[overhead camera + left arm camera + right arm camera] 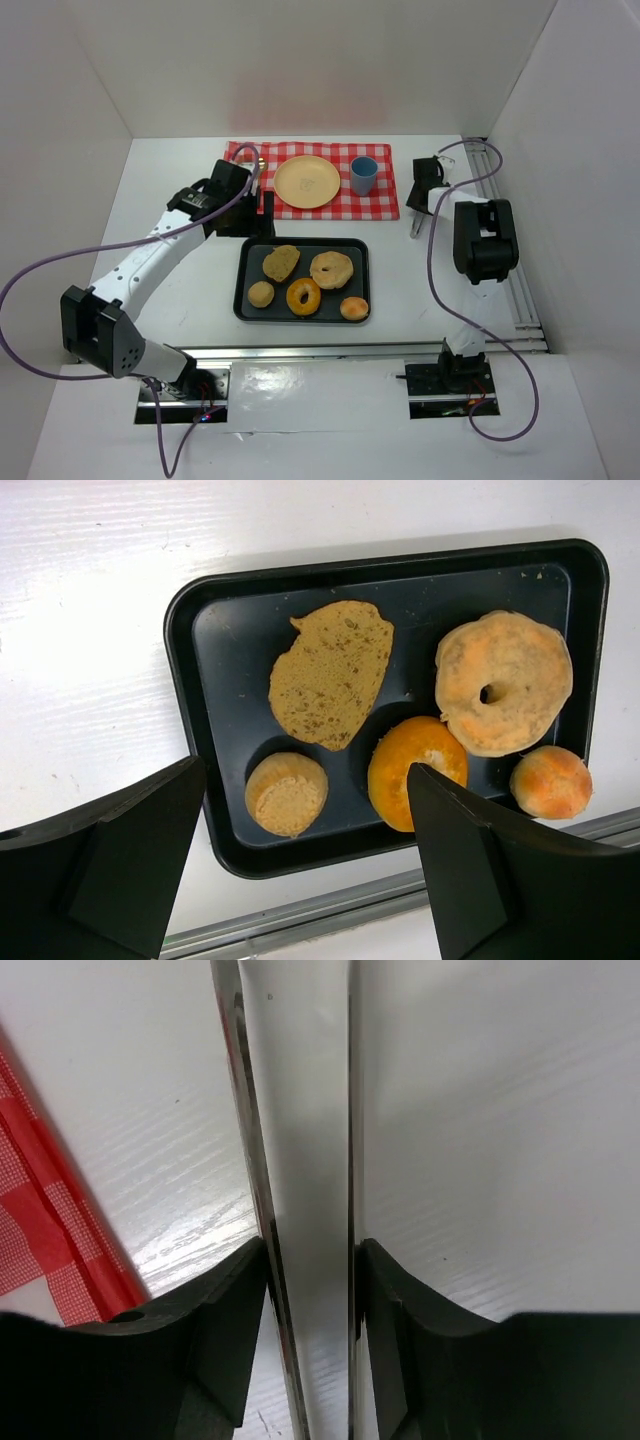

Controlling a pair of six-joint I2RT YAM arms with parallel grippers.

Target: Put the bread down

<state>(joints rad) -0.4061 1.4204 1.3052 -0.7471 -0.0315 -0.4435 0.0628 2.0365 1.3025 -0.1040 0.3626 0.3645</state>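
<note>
The left gripper (300,880) hangs wide open and empty above a black tray (190,630); a flat bread slice (330,675) lies just beyond its fingers. The right gripper (310,1310) sits near the counter's far right corner, its fingers slightly parted around a metal utensil (300,1110).

You have nothing to read here: no text, label, brand mark or number shows in any of the three views. The black tray (248,300), the yellow plate (307,182), the blue cup (363,175) and the checked cloth (384,203) all look plain. The arm housings may carry small print, but it is too small to tell.
</note>
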